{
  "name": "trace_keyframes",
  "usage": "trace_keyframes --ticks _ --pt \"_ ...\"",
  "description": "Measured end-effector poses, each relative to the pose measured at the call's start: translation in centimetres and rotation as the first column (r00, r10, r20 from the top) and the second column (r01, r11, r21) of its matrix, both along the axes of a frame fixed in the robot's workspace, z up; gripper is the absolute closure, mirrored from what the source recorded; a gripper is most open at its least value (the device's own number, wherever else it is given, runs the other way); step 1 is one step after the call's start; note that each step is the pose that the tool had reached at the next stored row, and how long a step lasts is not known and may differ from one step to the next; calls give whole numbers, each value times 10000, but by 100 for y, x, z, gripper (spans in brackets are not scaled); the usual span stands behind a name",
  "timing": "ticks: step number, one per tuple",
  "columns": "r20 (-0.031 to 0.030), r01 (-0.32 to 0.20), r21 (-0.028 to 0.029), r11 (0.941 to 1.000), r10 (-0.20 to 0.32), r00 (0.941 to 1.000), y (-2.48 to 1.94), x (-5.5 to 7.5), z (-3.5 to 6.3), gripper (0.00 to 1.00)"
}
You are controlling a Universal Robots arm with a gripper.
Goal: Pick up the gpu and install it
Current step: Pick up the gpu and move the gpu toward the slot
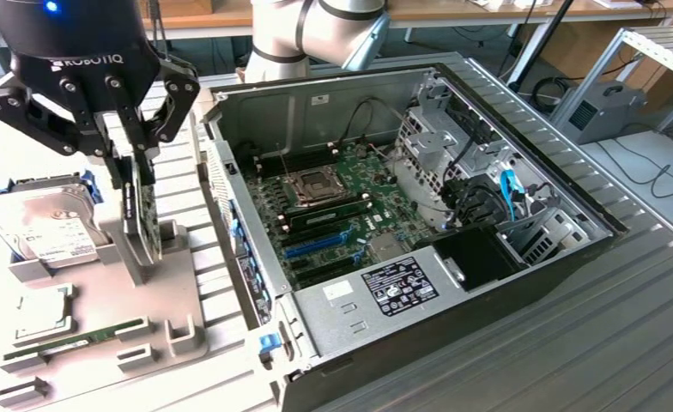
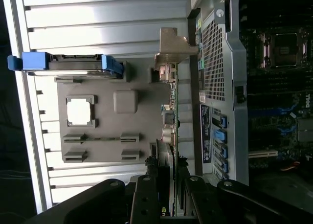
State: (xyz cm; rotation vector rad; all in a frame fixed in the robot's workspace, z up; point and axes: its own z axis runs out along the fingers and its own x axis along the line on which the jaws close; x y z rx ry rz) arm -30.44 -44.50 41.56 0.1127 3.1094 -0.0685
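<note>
Fixture tray | claw clamps gpu | hard drive beside | case near

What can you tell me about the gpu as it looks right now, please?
The gpu is a slim, dark circuit card standing upright on its edge in a slot of the grey holder. The holder is on the fixture plate beside the open computer case. In the wrist view the card shows edge-on, with a pale metal bracket at one end. The gripper sits over its top edge; it grips the card.
</note>
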Motion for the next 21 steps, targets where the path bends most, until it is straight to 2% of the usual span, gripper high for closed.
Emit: trace_keyframes --ticks 3,21 --pt "0 0 0 10000 0 10000 0 0 92 74" --pt "0 0 -1 10000 0 10000 0 0 176 74"
